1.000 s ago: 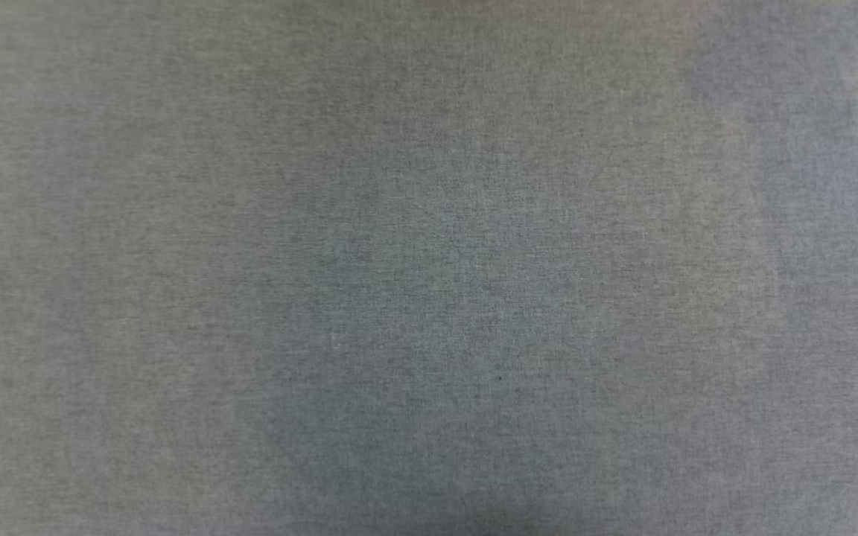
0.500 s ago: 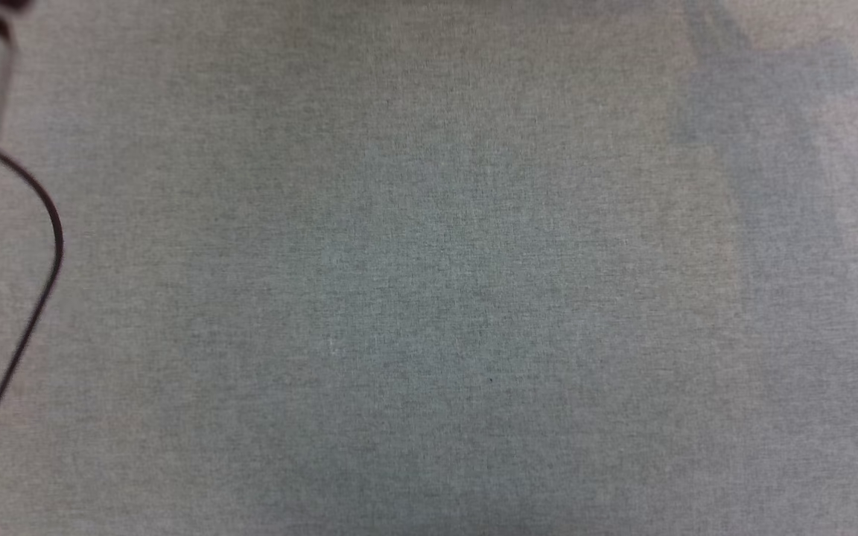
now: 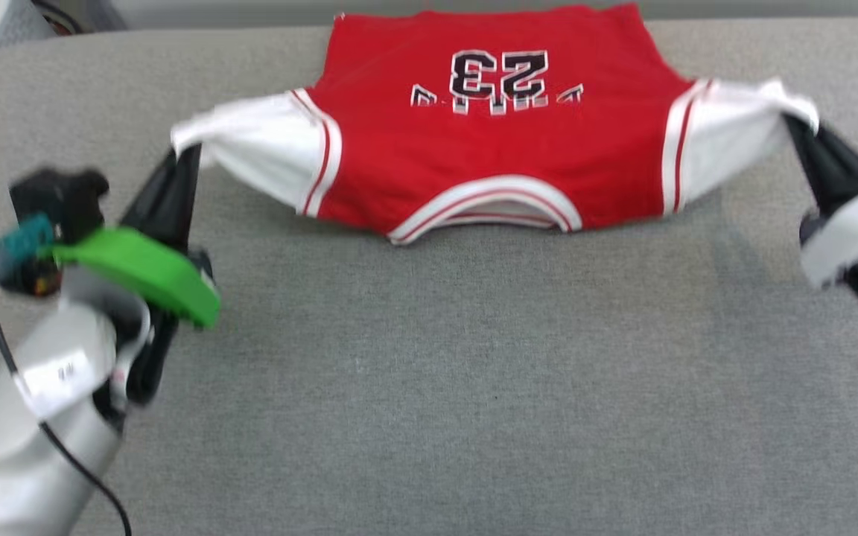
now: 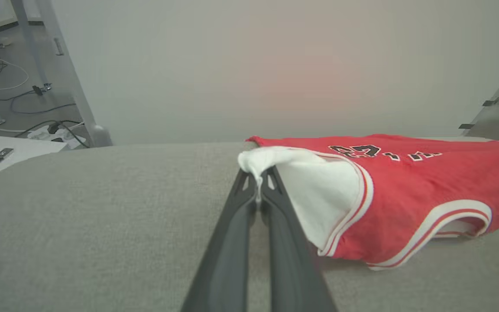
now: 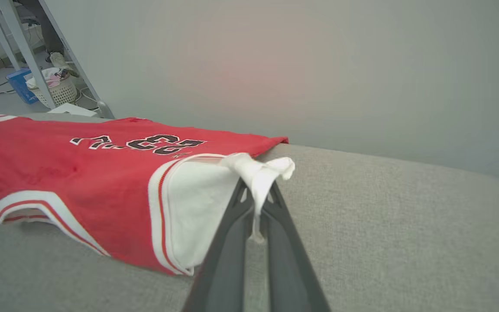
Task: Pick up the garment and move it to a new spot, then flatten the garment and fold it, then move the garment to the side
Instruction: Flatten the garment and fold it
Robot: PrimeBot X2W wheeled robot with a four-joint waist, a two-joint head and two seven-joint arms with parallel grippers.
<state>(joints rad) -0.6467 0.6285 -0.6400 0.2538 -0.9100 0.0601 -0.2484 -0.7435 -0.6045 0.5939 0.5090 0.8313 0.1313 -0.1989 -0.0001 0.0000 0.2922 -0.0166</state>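
The garment [image 3: 474, 149], a red shirt with white sleeves and a black 23, is stretched across the far part of the grey table, its neckline toward me. My left gripper [image 3: 185, 152] is shut on the tip of the white sleeve on the head view's left. The left wrist view has the same pinch, gripper [image 4: 258, 173] closed on white cloth of the garment [image 4: 405, 186]. My right gripper [image 3: 795, 123] is shut on the other sleeve tip. In the right wrist view that gripper [image 5: 256, 184] clamps a white fold of the garment [image 5: 80, 173]. The shirt's far hem hangs at the table's back edge.
The grey fabric-covered table [image 3: 429, 372] spreads wide in front of the shirt. Beyond its far edge are a pale wall [image 4: 275, 65], metal table legs [image 4: 72, 78] with cables on the floor, and a white basket [image 5: 56, 89].
My arms have lowered the shirt into the head view: earlier it showed bare grey table with a cable and forearm at the left edge, now the shirt and both grippers are in view.
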